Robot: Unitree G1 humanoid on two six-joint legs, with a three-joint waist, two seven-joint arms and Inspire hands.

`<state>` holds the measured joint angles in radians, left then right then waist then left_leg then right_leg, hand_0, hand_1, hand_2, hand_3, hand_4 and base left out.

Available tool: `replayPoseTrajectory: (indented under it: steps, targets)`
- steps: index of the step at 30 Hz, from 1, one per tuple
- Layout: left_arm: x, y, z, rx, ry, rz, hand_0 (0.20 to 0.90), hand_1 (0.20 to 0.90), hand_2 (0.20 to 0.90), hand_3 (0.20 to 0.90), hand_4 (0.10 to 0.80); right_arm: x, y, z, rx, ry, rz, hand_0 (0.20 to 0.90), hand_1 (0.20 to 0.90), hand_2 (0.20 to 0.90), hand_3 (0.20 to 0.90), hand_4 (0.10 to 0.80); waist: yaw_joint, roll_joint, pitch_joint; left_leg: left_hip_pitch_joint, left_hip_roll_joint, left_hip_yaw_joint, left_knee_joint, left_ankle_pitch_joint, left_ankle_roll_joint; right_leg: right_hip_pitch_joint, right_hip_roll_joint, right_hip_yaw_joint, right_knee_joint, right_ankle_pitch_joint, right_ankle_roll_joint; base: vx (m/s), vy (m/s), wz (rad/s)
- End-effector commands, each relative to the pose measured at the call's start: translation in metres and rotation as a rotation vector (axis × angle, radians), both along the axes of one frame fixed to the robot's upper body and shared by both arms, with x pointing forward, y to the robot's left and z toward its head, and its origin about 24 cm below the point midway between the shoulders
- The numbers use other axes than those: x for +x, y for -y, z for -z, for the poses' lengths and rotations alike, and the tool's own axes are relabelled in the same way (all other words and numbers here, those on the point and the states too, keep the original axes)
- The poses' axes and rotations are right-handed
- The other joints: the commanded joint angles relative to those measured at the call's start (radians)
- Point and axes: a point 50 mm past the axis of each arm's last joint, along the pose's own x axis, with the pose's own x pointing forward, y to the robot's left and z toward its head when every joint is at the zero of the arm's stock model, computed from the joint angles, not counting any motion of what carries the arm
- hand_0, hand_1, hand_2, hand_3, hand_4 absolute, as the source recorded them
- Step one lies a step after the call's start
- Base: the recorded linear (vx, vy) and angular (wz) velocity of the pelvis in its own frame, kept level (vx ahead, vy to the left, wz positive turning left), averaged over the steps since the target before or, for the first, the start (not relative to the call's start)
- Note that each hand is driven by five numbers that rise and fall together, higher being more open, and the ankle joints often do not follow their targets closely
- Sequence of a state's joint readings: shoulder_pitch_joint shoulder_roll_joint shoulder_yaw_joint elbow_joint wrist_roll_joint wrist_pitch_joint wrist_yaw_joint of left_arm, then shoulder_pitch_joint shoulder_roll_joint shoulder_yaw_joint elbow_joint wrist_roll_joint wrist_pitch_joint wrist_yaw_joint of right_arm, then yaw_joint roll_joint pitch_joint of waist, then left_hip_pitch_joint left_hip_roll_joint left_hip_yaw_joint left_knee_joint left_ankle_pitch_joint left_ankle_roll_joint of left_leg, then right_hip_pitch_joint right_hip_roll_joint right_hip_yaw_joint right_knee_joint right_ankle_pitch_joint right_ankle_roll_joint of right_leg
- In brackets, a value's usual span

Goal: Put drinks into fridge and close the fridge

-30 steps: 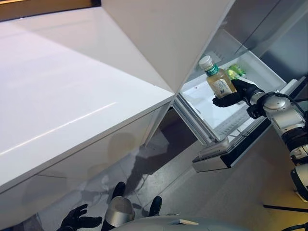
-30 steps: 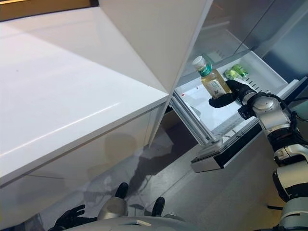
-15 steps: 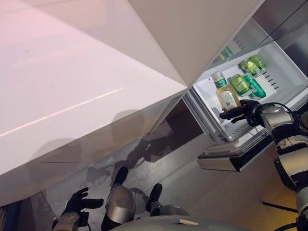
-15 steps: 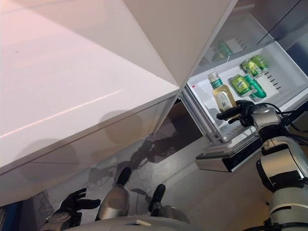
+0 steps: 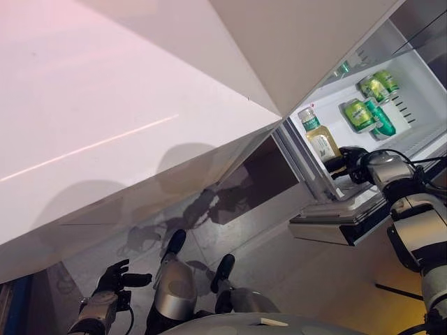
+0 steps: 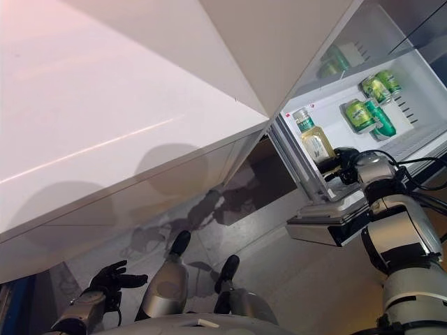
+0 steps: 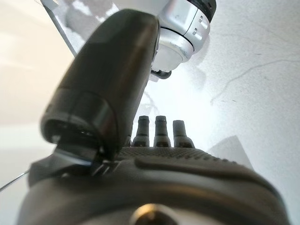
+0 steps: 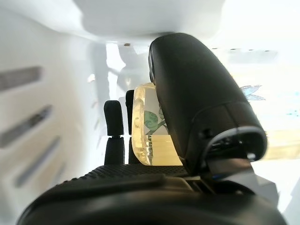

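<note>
Left eye view, R hand [image 5: 347,162] moved bottle [image 5: 318,141] deeper into fridge [image 5: 412,132]

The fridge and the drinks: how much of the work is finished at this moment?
Partly done. Green cans already lie inside the open fridge. In hand: the right hand grips a bottle of yellow drink just inside the fridge, not yet released. The left hand hangs open near the floor. Left: release the bottle, withdraw, close the fridge.
</note>
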<state>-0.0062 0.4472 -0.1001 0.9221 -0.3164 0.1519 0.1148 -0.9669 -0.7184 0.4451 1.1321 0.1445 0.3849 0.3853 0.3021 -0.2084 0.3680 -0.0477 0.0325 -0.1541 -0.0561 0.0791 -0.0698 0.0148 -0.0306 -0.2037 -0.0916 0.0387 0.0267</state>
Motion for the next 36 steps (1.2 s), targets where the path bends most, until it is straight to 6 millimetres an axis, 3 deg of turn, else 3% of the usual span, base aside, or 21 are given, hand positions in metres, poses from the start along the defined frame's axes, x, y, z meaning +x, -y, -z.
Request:
replayPoseTrajectory:
  steps: [1,8,20,29,30,32,33,36]
  targets:
    - [-0.008,-0.016,-0.005,0.011,-0.049,-0.013,0.9,0.9,0.9,0.9,0.8,0.01,0.022,-0.086,-0.154,0.118,0.015,0.3,0.3,0.3,0.2,0.1,-0.008,0.043,-0.077,-0.033,-0.069,0.037,0.001,-0.032,0.076,-0.038,0.03,0.001,0.042,0.03,0.01,-0.054,0.062,0.0]
    - [0.003,-0.026,-0.014,-0.004,-0.019,-0.021,0.9,0.9,0.9,0.9,0.8,0.002,0.031,-0.082,-0.158,-0.008,0.088,0.3,0.3,0.3,0.2,0.1,0.006,0.067,-0.047,-0.062,-0.075,0.034,0.006,-0.021,0.075,-0.059,0.021,-0.013,0.047,0.033,0.01,-0.049,0.016,0.01]
    - [0.003,-0.036,-0.019,0.036,-0.014,-0.007,0.9,0.9,0.9,0.9,0.8,-0.014,0.046,-0.074,-0.138,-0.177,0.153,0.3,0.3,0.3,0.2,0.1,0.028,0.067,-0.029,-0.081,-0.074,0.029,0.005,-0.01,0.067,-0.074,0.008,-0.039,0.054,0.036,0.016,0.006,-0.022,0.05]
    - [0.004,-0.039,-0.021,0.041,-0.015,-0.003,0.9,0.9,0.9,0.9,0.8,-0.017,0.049,-0.068,-0.128,-0.177,0.18,0.3,0.3,0.3,0.2,0.1,0.028,0.075,-0.022,-0.092,-0.076,0.031,0.01,-0.008,0.068,-0.084,0.006,-0.041,0.058,0.037,0.018,0.001,-0.005,0.03]
    - [0.004,-0.038,-0.02,0.042,-0.016,-0.002,0.9,0.9,0.9,0.9,0.8,-0.017,0.049,-0.068,-0.127,-0.177,0.181,0.418,0.418,0.418,0.337,0.237,0.028,0.075,-0.022,-0.093,-0.076,0.031,0.011,-0.008,0.068,-0.085,0.005,-0.04,0.058,0.038,0.019,0.0,0.0,0.0]
    - [0.003,-0.04,-0.021,0.043,-0.017,-0.001,0.9,0.9,0.9,0.9,0.8,-0.018,0.051,-0.068,-0.124,-0.174,0.18,0.446,0.446,0.446,0.37,0.27,0.027,0.076,-0.021,-0.094,-0.076,0.031,0.013,-0.009,0.068,-0.088,0.005,-0.04,0.061,0.038,0.02,0.0,0.0,0.0]
    - [0.003,-0.04,-0.021,0.043,-0.018,-0.002,0.9,0.9,0.9,0.9,0.8,-0.018,0.051,-0.069,-0.126,-0.173,0.18,0.552,0.552,0.552,0.494,0.394,0.025,0.077,-0.021,-0.093,-0.076,0.031,0.013,-0.009,0.069,-0.089,0.005,-0.039,0.062,0.039,0.02,0.0,0.0,0.0]
    - [0.003,-0.039,-0.02,0.045,-0.019,-0.012,0.9,0.9,0.9,0.9,0.8,-0.017,0.05,-0.067,-0.122,-0.168,0.177,0.552,0.552,0.552,0.494,0.394,0.022,0.076,-0.02,-0.094,-0.076,0.035,0.016,-0.01,0.069,-0.091,0.006,-0.036,0.063,0.039,0.021,0.0,0.0,0.0]
